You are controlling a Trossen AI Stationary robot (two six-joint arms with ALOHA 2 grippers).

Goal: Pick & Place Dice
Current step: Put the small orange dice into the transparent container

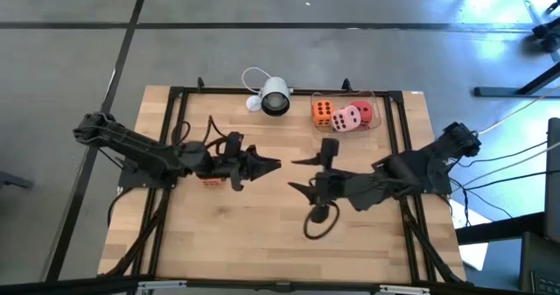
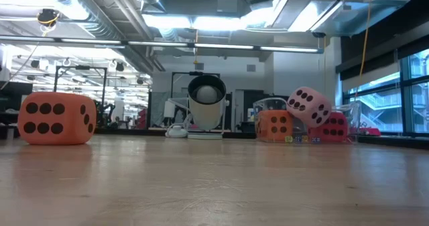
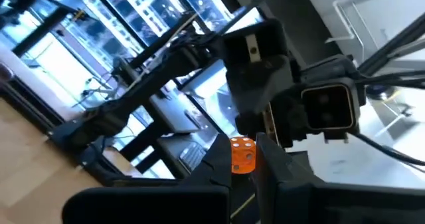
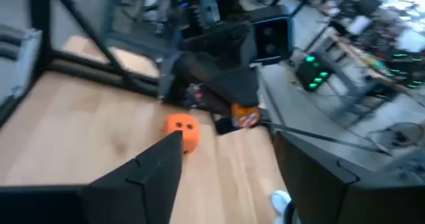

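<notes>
**Dice, four large ones in view: three in tray, one loose**

Landmark: white camera (image 1: pixel 274 96), at the far edge of the table (image 1: pixel 262 234).

Item 1. Clear tray (image 1: pixel 389 111), just beside the white camera on the right arm's side. It holds an orange die (image 1: pixel 322 112), a pink die (image 1: pixel 346 119) leaning on its neighbours, and a red die (image 1: pixel 364 112). All three touch.

Item 2. Loose orange die (image 2: pixel 57 119), flat on the wood, well apart from the white camera and tray, on the left arm's side.

Item 3. Right gripper (image 1: pixel 296 174), near the table's middle, on the near side of the white camera. Its fingers are spread and nothing is between them. In the right wrist view the loose orange die (image 4: pixel 182 131) lies ahead, just past one fingertip and outside the gap, toward the left arm.

Item 4. Left gripper (image 1: pixel 273 165), also on the near side of the white camera, facing the right gripper. Its fingers are pressed together and a small orange die is held between the tips.

Progress, as a judgement: if the tray is the goal, three large dice are placed, and the loose one and the small held one remain. The loose die still needs approach, grasp, carry and release.
</notes>
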